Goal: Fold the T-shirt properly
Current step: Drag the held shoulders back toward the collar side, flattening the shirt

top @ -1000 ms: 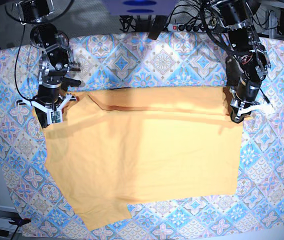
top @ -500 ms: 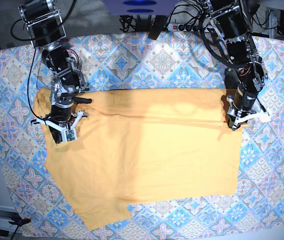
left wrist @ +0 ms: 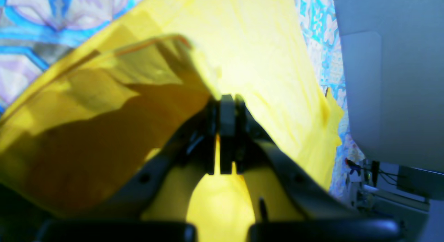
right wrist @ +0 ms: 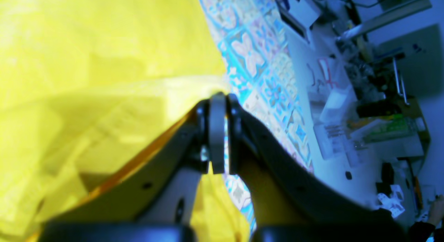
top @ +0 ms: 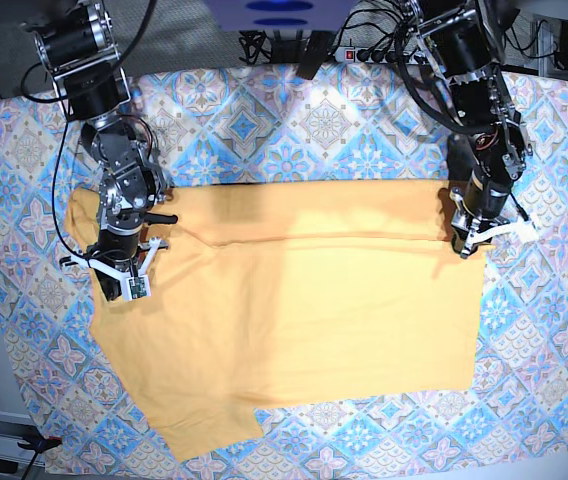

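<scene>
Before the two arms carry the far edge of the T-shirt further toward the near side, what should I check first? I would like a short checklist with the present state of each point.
1. Left tool shut on the T-shirt: ok, cloth is pinched between the closed jaws.
2. Right tool shut on the T-shirt: ok, an edge sits in the closed jaws.
3. Both grips at about the same depth across the table: ok in the base view.
4. Held edge straight between the tools: ok, only a slight fold line.
5. Near part of the shirt flat on the tablecloth: ok, the near corner only juts out in outline.
6. Only one cloth layer gripped: cannot tell.
</scene>
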`<state>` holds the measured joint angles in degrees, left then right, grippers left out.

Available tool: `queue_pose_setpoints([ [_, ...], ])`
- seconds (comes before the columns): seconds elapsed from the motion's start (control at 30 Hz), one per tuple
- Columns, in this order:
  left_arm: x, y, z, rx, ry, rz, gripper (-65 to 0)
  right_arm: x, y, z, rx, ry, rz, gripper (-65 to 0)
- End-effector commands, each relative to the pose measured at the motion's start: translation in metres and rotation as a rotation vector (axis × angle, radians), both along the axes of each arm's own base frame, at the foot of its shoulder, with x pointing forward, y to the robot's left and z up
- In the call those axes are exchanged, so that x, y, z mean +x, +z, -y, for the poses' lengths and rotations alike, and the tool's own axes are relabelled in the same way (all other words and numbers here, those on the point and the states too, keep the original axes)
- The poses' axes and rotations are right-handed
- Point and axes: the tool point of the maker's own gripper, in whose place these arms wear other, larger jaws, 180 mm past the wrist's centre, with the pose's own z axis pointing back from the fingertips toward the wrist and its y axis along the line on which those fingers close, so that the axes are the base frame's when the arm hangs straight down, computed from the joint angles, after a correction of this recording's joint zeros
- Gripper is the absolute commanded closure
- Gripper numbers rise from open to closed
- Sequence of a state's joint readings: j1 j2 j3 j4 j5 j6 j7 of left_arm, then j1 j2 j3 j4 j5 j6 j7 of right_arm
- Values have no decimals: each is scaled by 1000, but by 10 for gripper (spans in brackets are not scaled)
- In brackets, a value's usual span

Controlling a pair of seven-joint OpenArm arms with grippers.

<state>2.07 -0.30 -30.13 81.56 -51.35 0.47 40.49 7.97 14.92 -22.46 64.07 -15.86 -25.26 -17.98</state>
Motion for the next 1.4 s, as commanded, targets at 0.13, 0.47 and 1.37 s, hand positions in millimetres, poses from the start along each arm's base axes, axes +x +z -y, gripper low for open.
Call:
queue_pose_setpoints([
  [0.13,4,10,-3,15,-4,32,-49,12,21,2,-20,5,70,-38],
  [0.47,-6,3,-3,9,-2,10,-257,5,27,5,-24,-68,123,-181],
  [1.37,-88,-31,2,-174,78,-66,-257,-121,-16,-10,48,-67,-65,-182],
])
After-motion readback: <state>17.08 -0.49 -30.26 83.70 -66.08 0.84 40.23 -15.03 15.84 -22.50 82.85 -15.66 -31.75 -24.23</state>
